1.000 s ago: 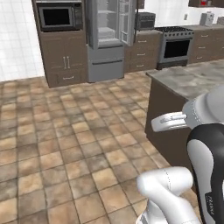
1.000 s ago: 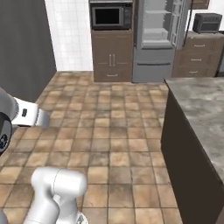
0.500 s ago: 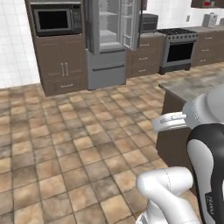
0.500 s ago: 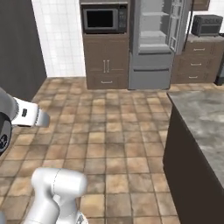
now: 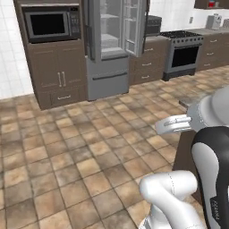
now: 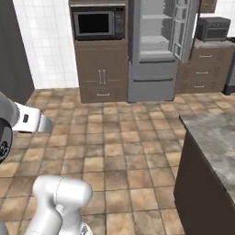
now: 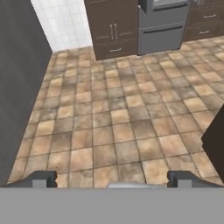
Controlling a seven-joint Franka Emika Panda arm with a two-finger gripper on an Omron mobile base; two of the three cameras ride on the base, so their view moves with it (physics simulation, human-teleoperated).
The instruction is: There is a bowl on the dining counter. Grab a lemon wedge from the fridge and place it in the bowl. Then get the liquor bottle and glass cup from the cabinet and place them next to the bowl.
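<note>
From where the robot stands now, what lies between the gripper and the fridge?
Bare tiled floor. In the hand view it runs from the open gripper up to the fridge, with nothing standing on it.

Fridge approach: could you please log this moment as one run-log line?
phase: heading to fridge | fridge: doors open | gripper: open, empty | dining counter: at right

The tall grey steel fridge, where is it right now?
The tall grey steel fridge stands open at the far wall, between the built-in microwave on its left and brown drawers on its right.
</note>
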